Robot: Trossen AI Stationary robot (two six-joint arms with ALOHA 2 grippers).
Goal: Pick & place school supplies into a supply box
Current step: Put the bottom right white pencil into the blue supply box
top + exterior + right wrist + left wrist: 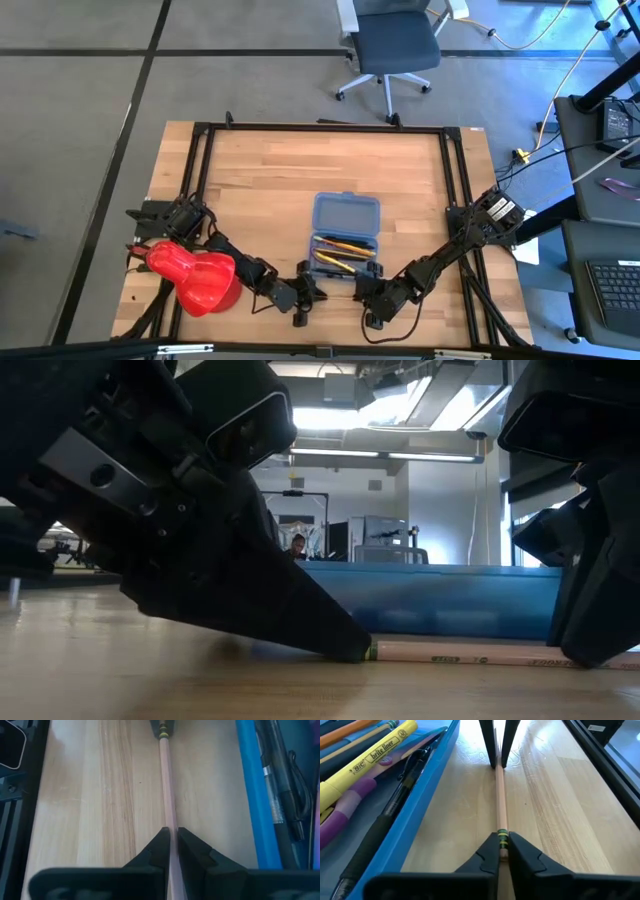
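A plain wood pencil (500, 800) lies level along the table's near side, just in front of the open blue supply box (345, 212). My left gripper (501, 851) is shut on its green-and-yellow banded end, and my right gripper (171, 845) is shut on the opposite end. In the low view the pencil (470, 653) spans between both dark grippers at table height. Inside the box, a yellow highlighter (375, 750), a black pen (395, 805), an orange pencil and a purple piece (345, 810) rest on its floor. My left gripper pinches the pencil at its banded ferrule end (502, 836) between the two fingers. The fingers come low and slanting from the table's left, lying along the pencil. Whether the pencil rests on the wood or sits just above it, I cannot tell. My right gripper pinches the pencil's bare wood end (170, 822) between its two fingers. It comes low from the table's right, along the pencil, facing the left gripper. The pencil stays level between the two holds.
A big glossy red blob-shaped object (195, 278) sits over the left arm near the table's near-left corner. The box's blue wall (247, 795) runs close beside the pencil. Black frame rails (455, 170) border the table. Bare wood lies beyond the box toward the far edge.
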